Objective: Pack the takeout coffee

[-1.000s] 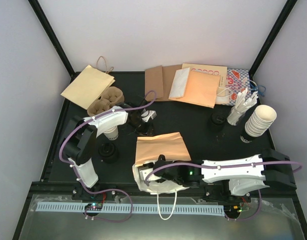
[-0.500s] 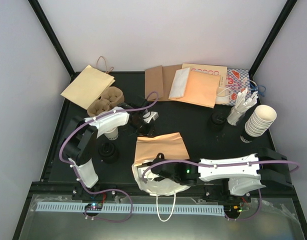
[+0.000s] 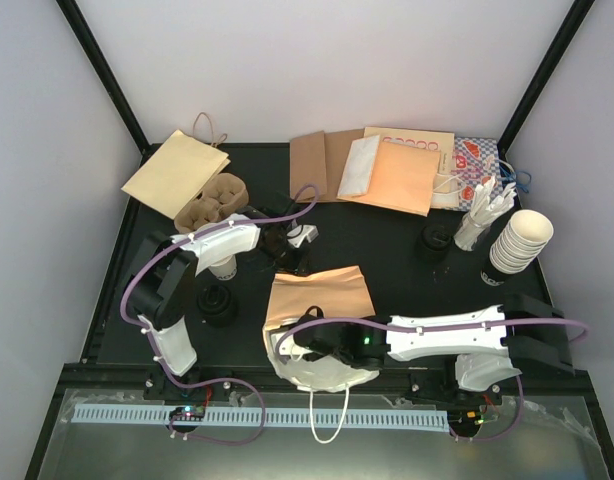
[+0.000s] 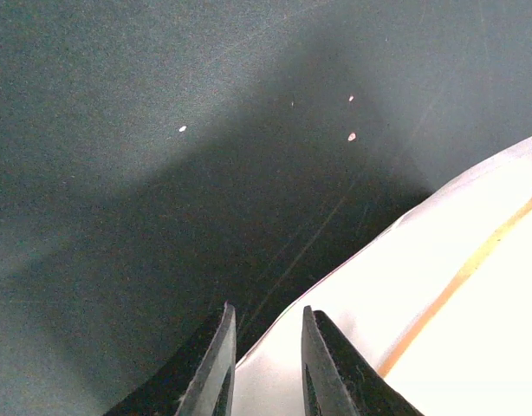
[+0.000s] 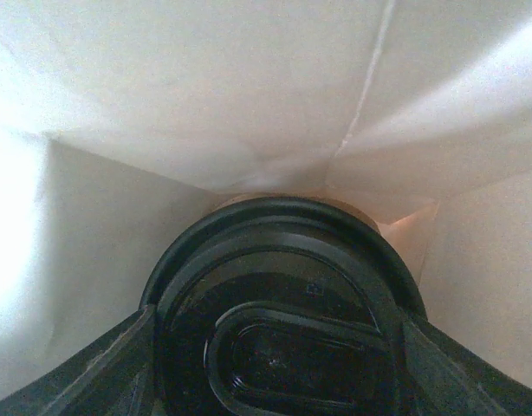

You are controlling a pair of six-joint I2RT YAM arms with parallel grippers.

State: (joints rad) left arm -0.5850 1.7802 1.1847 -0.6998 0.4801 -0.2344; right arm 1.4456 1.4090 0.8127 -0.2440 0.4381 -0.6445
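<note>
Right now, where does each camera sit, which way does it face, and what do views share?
Top external: above and behind, looking down on the table; left arm and right arm show.
Left wrist: on the left gripper, facing down at table and bag edge; its fingers show.
Right wrist: inside the bag, facing the lidded cup; its fingers flank the lid.
Shared: the bag, in all three.

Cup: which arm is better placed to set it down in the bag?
Right. The right gripper holds the cup inside the bag; the left gripper is outside, at the bag's edge, without a cup.
</note>
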